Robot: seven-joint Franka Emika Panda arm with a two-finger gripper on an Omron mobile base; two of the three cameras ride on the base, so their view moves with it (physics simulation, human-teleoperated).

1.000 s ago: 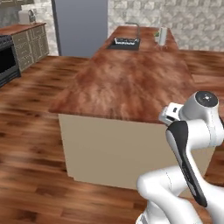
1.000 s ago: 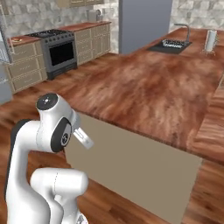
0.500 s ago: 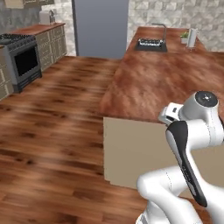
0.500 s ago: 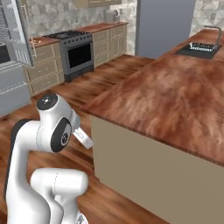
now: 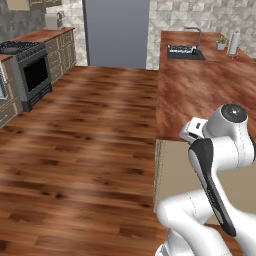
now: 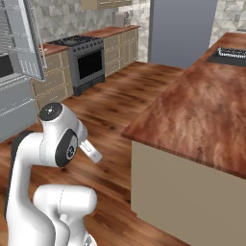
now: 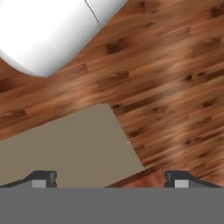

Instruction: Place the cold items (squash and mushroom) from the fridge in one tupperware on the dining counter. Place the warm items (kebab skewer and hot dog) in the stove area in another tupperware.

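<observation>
My gripper (image 7: 110, 179) is open, its two dark fingertips (image 7: 43, 178) standing wide apart with nothing between them. It points down at the wooden floor (image 7: 175, 87) and the beige side panel (image 7: 65, 144) of the island counter. The arm is folded close above the base (image 5: 220, 150). The stove (image 5: 25, 60) stands against the left wall, and also shows as the stove (image 6: 86, 57). The wood-topped island counter (image 5: 200, 95) runs along the right. The squash, mushroom, kebab skewer, hot dog and tupperware are out of view.
A tall grey fridge-like panel (image 5: 116, 30) stands at the back. A sink (image 5: 182, 50) is set in the island's far end. An open grey door with shelves (image 6: 21, 43) hangs at the left. Open floor (image 5: 90, 130) lies between stove and island.
The whole picture has shifted: the base has moved, so the island has slid to the right and the stove has come closer. The arm keeps its folded pose, gripper still open.
</observation>
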